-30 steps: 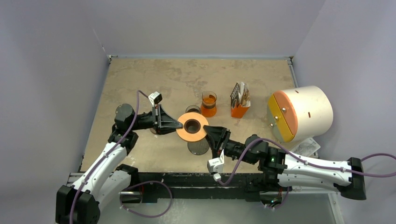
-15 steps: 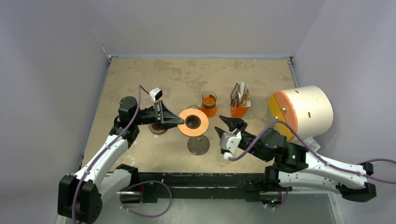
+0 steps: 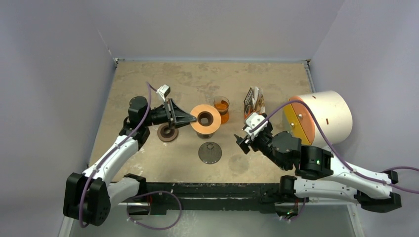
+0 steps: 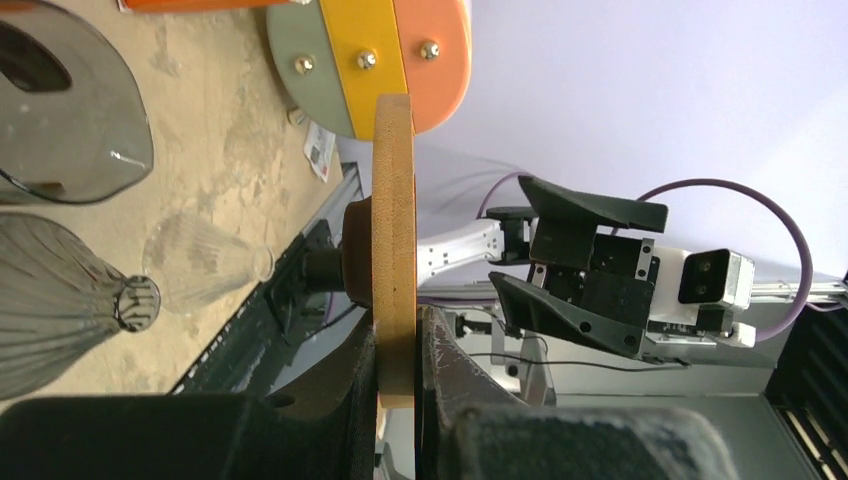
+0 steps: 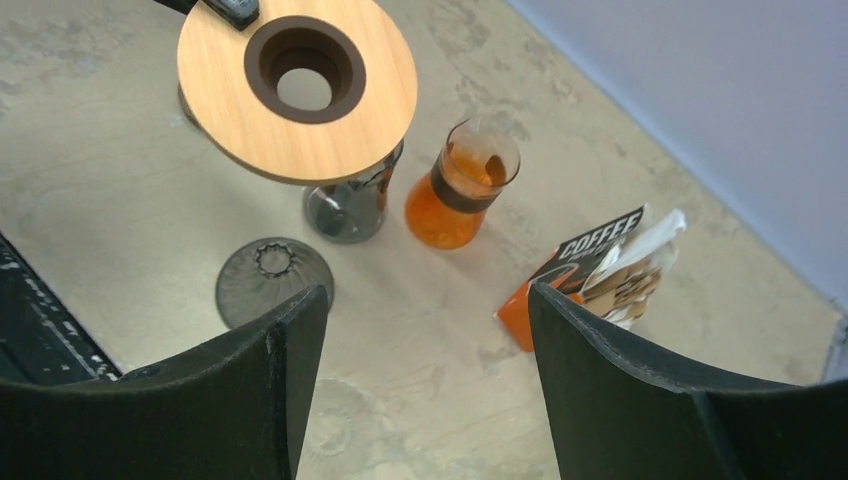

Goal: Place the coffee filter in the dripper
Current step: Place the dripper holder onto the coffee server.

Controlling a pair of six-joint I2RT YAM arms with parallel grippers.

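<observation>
My left gripper (image 3: 193, 120) is shut on the rim of a round wooden dripper plate (image 3: 205, 120) with a brown centre ring, held off the table; the left wrist view shows the plate (image 4: 393, 240) edge-on between my fingers. A grey ribbed glass cone (image 3: 211, 152) lies alone on the table in front of the plate. The coffee filters stick out of an orange box (image 3: 254, 106) marked COFFEE (image 5: 600, 265). My right gripper (image 3: 243, 143) hangs open and empty above the table between cone and box, its jaws (image 5: 428, 300) wide apart.
An orange glass carafe (image 3: 221, 109) stands just behind the plate and a grey glass (image 5: 345, 205) beneath it. A brown disc (image 3: 167, 132) lies under my left arm. A large white cylinder (image 3: 318, 120) with an orange and yellow face sits at the right, paper (image 3: 323, 156) beneath it.
My right gripper let go of the plate's rim, drew back to the right, rose and opened wide. My left gripper carried the plate back, off the grey cone.
</observation>
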